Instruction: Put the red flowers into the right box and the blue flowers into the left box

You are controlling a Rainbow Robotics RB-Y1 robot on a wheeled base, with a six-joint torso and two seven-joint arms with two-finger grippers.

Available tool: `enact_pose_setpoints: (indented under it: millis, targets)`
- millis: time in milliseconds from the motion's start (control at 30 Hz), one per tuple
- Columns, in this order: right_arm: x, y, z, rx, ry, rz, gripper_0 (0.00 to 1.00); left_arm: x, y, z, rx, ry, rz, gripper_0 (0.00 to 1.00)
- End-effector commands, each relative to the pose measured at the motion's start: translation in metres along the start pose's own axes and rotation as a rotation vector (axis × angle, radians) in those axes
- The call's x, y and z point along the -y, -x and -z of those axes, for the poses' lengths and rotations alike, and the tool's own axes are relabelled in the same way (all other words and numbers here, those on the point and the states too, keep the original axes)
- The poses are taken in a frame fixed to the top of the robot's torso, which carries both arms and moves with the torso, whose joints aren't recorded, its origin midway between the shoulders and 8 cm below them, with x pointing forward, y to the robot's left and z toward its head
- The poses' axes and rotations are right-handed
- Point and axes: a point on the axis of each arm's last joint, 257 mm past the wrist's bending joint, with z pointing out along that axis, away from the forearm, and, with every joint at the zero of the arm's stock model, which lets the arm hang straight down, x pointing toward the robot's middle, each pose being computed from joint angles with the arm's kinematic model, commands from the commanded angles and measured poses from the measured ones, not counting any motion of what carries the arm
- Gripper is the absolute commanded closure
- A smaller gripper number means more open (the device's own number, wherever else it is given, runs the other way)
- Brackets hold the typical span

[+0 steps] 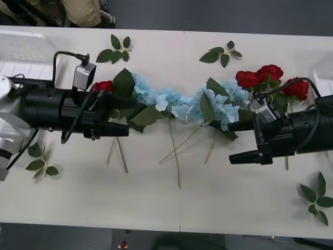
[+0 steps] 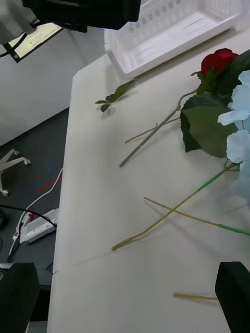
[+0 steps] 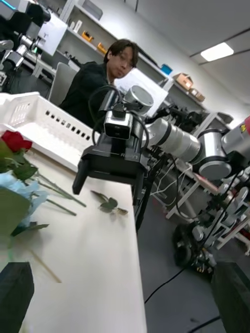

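White bench carries unsorted flowers; both end effectors, left and right, hover open and empty, sorting not begun; next, right closes on red flowers just beyond it.

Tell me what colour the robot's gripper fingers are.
Black; the left gripper and right gripper show it best in the front view.

A robotics lab: shelving stacked with boxes along the far wall, ceiling strip lights, a power strip and cables on grey floor, another wheeled robot base nearby
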Motion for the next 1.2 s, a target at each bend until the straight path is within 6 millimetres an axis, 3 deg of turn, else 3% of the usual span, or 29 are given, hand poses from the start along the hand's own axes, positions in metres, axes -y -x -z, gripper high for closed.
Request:
enact_pose_setpoints:
  millis: [33,133,300,467,533,733,900,1200]
  targets:
    - [-0.001,0.027,0.013,0.000,-0.025,0.118,0.00,-0.009,0.019,0.021,-0.067,0.051,0.027,0.00]
    - [-0.003,0.038,0.021,-0.011,-0.041,0.121,0.00,-0.019,0.017,0.032,-0.113,0.104,0.095,0.00]
    - [-0.006,0.047,0.032,-0.063,-0.091,-0.131,0.00,-0.042,0.011,0.050,-0.182,0.234,0.177,0.00]
    - [0.005,0.043,0.045,-0.129,-0.218,-0.363,0.00,-0.063,0.007,0.063,-0.235,0.385,0.292,0.00]
    - [0.014,0.036,0.048,-0.159,-0.294,-0.443,0.00,-0.069,0.007,0.067,-0.242,0.455,0.395,0.00]
    - [0.053,0.014,0.068,-0.196,-0.531,-0.612,0.00,-0.083,0.001,0.078,-0.315,0.654,0.479,0.00]
    - [0.098,-0.012,0.113,-0.240,-0.813,-0.694,0.00,-0.091,-0.017,0.085,-0.369,0.777,0.547,0.00]
    - [0.139,-0.031,0.162,-0.211,-1.051,-0.853,0.00,-0.104,-0.044,0.098,-0.421,0.944,0.650,0.00]
